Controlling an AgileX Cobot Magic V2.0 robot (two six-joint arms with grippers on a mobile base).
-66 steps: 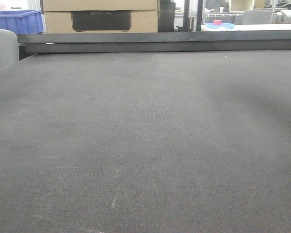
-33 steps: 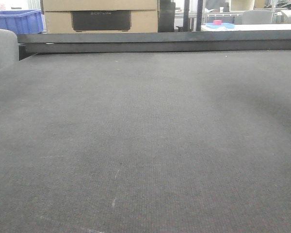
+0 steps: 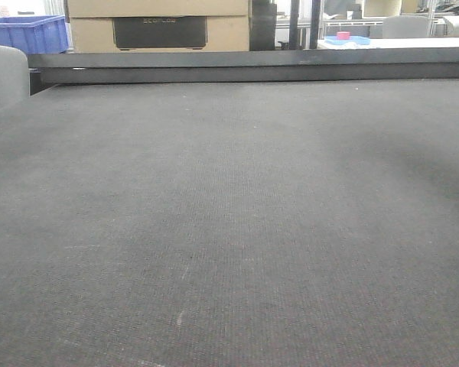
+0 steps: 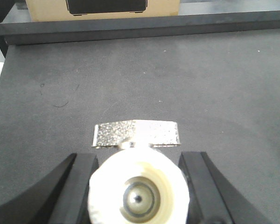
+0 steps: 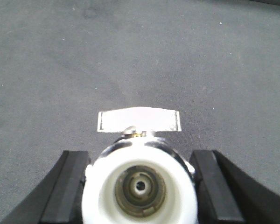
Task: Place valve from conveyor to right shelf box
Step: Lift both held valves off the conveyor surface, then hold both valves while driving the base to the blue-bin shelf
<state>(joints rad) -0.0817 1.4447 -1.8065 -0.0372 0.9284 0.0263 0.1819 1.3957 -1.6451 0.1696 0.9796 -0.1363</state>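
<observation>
Front view shows nothing shifting on the conveyor (image 3: 229, 229) over the last second. Left pincer (image 4: 137, 161) pinches a valve (image 4: 137, 198), right pincer (image 5: 140, 156) pinches a second valve (image 5: 140, 186), both over the conveyor. Pickup looks done, shelf box next.

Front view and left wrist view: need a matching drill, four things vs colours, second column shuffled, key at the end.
Things:
1. crate
2. conveyor
3. valve cap
4. valve handle

Colours:
a. silver
b. blue
c. dark grey
d. white

Pairs: 1-b, 2-c, 3-d, 4-a
</observation>
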